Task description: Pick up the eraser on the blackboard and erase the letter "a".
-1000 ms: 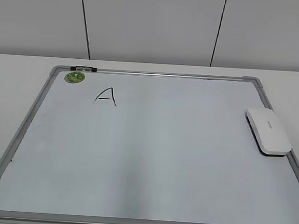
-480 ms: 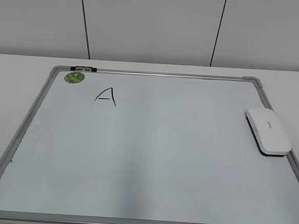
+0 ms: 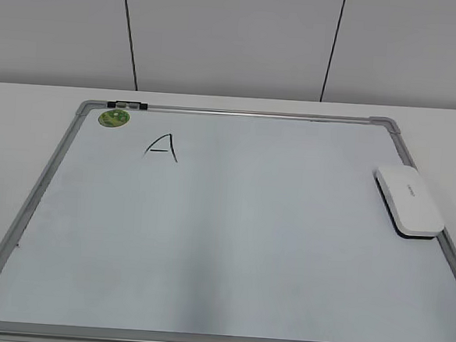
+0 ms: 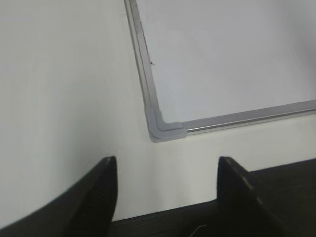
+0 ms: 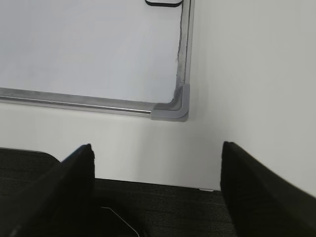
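The blackboard [image 3: 255, 114], a white board with a grey frame, lies flat on the white table. The white eraser [image 3: 410, 201] rests at its right edge, partly over the frame. An angular capital "A" [image 3: 161, 146] is written at the upper left; no lowercase "a" shows. My left gripper [image 4: 167, 170] is open and empty, hovering off the board's near left corner [image 4: 165, 129]. My right gripper [image 5: 155, 158] is open and empty, off the near right corner [image 5: 170, 111]. The eraser's dark underside [image 5: 163, 2] peeks in at the top of the right wrist view. Neither gripper shows in the exterior view.
A round green sticker [image 3: 113, 118] and a small black clip [image 3: 128, 104] sit at the board's upper left. White table [image 3: 3, 140] surrounds the board. A dark surface [image 5: 163, 207] lies beyond the table's near edge under both grippers. A grey panelled wall stands behind.
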Robot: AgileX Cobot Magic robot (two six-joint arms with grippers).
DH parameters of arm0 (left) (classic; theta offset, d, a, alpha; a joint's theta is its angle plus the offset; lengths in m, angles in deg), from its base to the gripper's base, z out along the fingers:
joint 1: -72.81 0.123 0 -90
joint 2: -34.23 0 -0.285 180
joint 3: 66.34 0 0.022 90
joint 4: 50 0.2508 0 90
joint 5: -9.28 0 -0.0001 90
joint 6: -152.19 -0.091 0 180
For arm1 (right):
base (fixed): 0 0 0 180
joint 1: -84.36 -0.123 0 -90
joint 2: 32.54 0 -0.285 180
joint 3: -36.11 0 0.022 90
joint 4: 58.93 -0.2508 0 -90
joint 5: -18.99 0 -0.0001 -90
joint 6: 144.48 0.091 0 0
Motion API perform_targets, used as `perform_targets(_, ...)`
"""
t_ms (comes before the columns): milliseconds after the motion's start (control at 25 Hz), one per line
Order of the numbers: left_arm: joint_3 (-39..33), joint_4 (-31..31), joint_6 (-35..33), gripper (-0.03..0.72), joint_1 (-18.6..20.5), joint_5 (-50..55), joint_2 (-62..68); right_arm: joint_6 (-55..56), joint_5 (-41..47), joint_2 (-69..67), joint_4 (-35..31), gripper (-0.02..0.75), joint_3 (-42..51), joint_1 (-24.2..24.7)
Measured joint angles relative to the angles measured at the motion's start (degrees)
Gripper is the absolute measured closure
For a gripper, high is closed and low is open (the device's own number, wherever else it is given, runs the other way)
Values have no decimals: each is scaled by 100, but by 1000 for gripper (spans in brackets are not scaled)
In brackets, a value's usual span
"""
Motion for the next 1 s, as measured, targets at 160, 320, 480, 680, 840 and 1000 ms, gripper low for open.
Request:
perform_targets(160, 0, 210, 175, 161, 0, 0, 0, 81, 0, 0, 72, 148, 0, 0)
perform_targets(320, 0, 315, 285, 153, 0, 0, 0, 130, 0, 0, 111, 148, 0, 0)
perform_targets(480, 0, 439, 414, 128, 0, 0, 0, 277, 0, 0, 202, 148, 0, 0)
perform_targets(680, 0, 466, 445, 115, 0, 0, 0, 277, 0, 0, 214, 148, 0, 0)
perform_targets(840, 0, 466, 450, 114, 0, 0, 0, 277, 0, 0, 214, 148, 0, 0)
perform_targets(1000, 0, 466, 459, 114, 0, 0, 0, 277, -11, 0, 214, 148, 0, 0)
